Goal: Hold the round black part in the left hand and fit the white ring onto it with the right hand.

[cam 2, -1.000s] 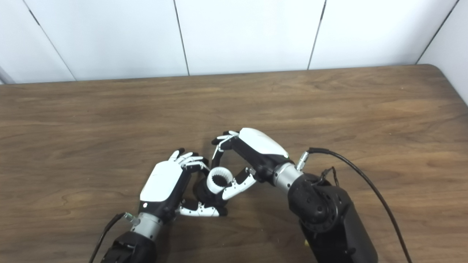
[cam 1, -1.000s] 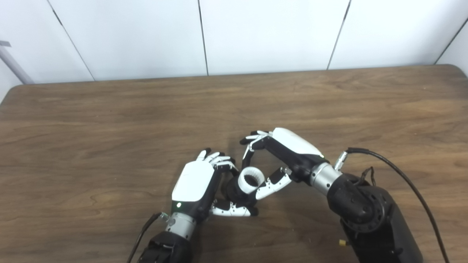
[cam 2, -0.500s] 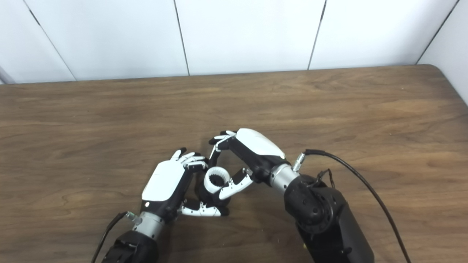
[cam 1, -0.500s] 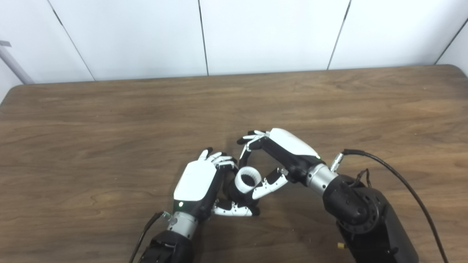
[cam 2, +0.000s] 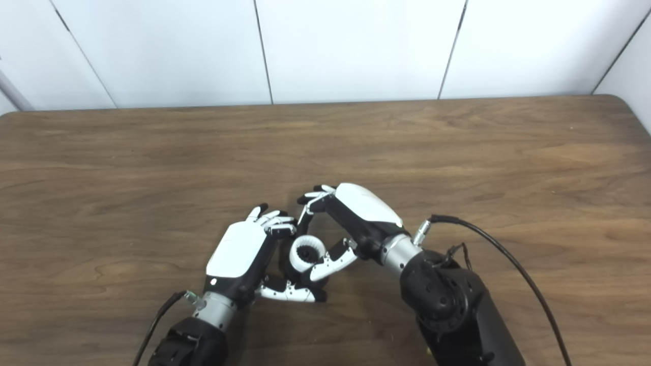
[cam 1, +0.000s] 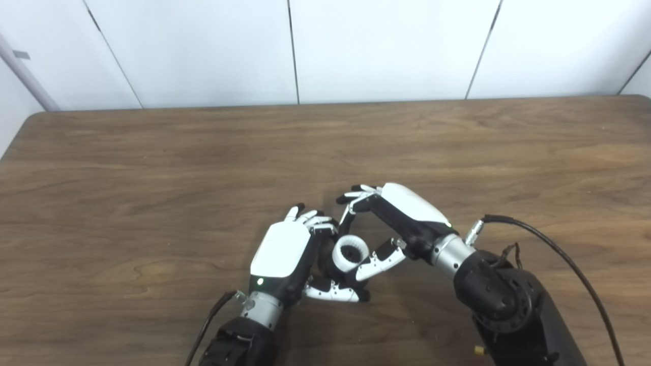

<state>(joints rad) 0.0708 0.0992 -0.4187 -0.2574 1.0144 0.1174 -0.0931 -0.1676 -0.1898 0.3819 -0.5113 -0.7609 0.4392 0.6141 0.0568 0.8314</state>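
You see the left robot hand point(cam 1: 282, 251) clamped on the round black part point(cam 1: 325, 259), the right robot hand point(cam 1: 391, 223) clamped on the white ring point(cam 1: 350, 251) seated against it.

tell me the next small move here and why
Probably keep the right hand pressing the white ring toward the left hand. The ring sits at the end of the round black part held there, and whether it is fully seated cannot be seen.

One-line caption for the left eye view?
Left hand holds the black part while the right hand presses the white ring onto it.
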